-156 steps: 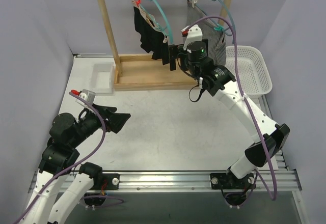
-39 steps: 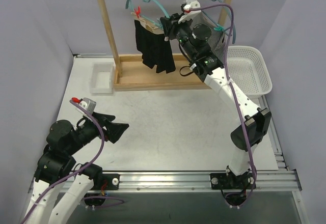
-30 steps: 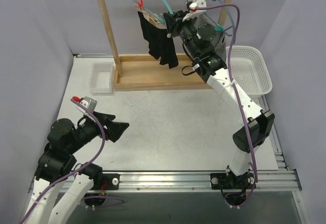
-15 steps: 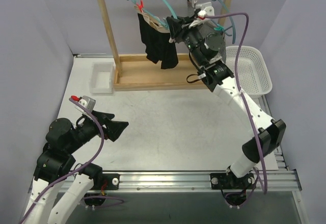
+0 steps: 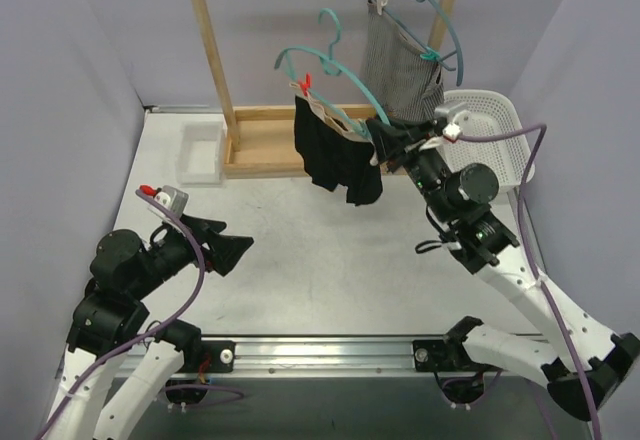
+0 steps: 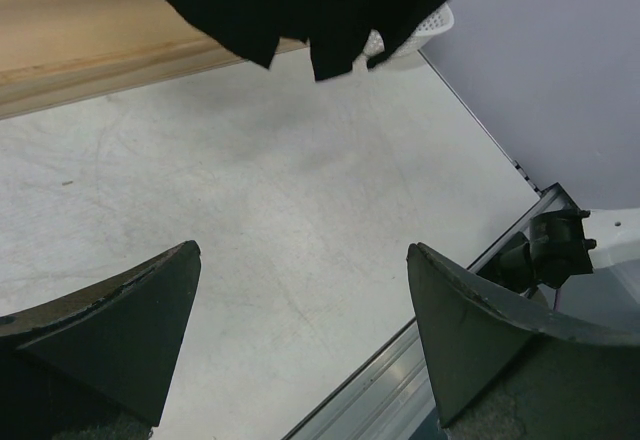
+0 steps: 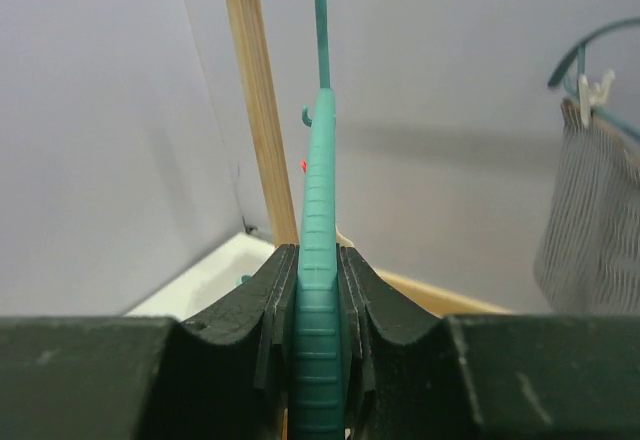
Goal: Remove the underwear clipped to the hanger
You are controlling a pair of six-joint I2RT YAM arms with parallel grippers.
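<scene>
Hanger (image 7: 318,160) sits pinched in our right claw (image 7: 318,260); black briefs (image 5: 335,155) dangle ahead and right of our wide-open left claw (image 6: 302,260).

The left arm (image 5: 118,262) and the right arm (image 5: 520,286) are built alike, with glossy white shells between black cylindrical joints; a purple cable (image 5: 203,265) loops along each, and a small pale camera block (image 5: 170,198) with a red tip sits at each wrist. The left claw (image 5: 232,240) has two broad, matte black, wedge-shaped fingers (image 6: 120,330) with scuffed edges; the right claw (image 7: 320,260) is black too, its inner faces stepped; both bases are bolted to a silver rail (image 5: 320,350).
</scene>
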